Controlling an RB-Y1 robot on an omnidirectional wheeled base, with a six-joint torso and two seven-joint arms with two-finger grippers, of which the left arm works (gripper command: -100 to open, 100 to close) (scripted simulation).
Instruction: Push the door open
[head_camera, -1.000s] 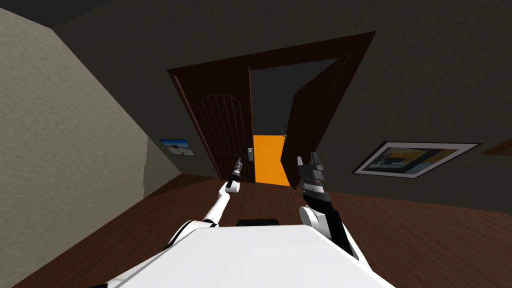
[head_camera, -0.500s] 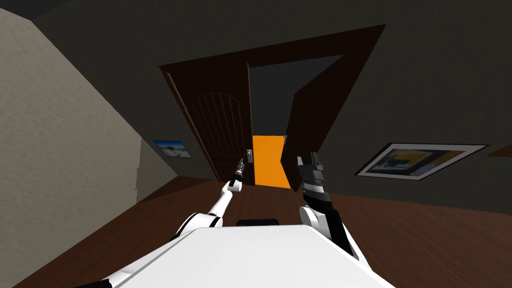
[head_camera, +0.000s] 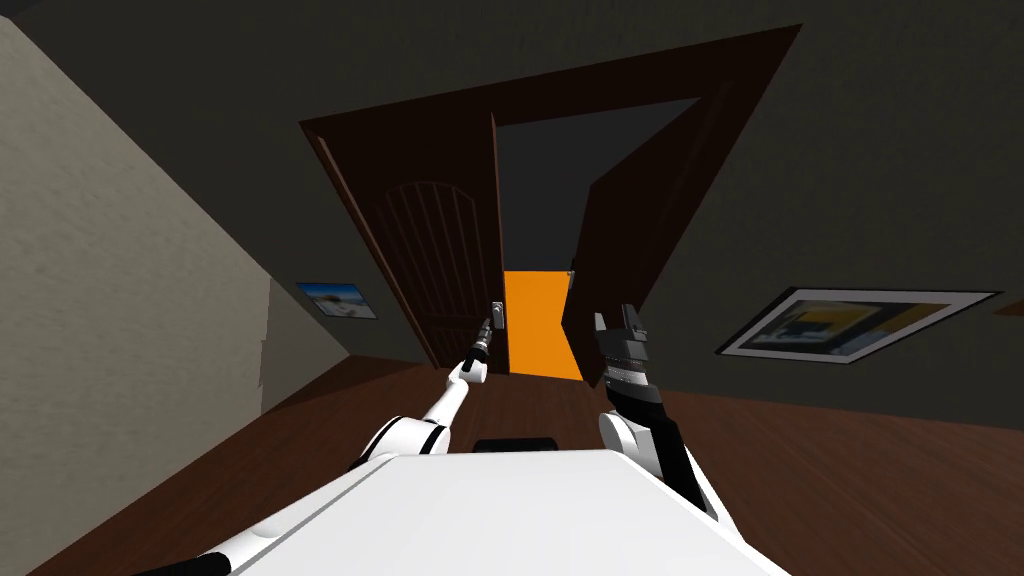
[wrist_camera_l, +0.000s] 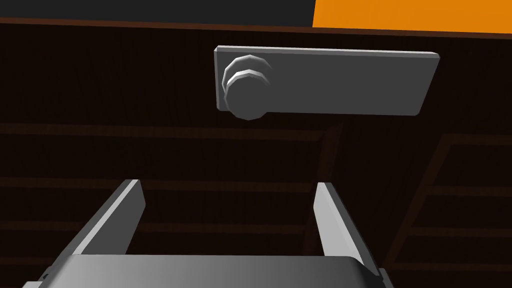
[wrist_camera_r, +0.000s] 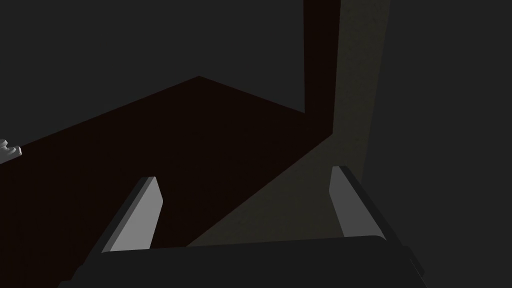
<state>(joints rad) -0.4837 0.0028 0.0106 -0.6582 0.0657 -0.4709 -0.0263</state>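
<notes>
standing on a dark wood floor (head_camera: 860, 470) facing a dark grey wall (head_camera: 880, 150) with a dark brown double door; the left gripper (head_camera: 485, 335) has its jaws wide apart, holding nothing; far off its outer side runs a beige wall (head_camera: 100, 300), and nearer hangs a small picture (head_camera: 337, 299); the left door leaf (head_camera: 430, 250), dark and panelled, lies straight ahead of these jaws; its grey handle plate (wrist_camera_l: 340, 82) and round knob (wrist_camera_l: 246, 97) sit just beyond the fingertips, apart from them; an orange area (head_camera: 535, 320) shows through the gap between the two grippers; the right door leaf (head_camera: 620, 240) stands swung away ahead of the right gripper (head_camera: 615, 322), jaws wide too; a large framed picture (head_camera: 850, 325) hangs off its outer side
</notes>
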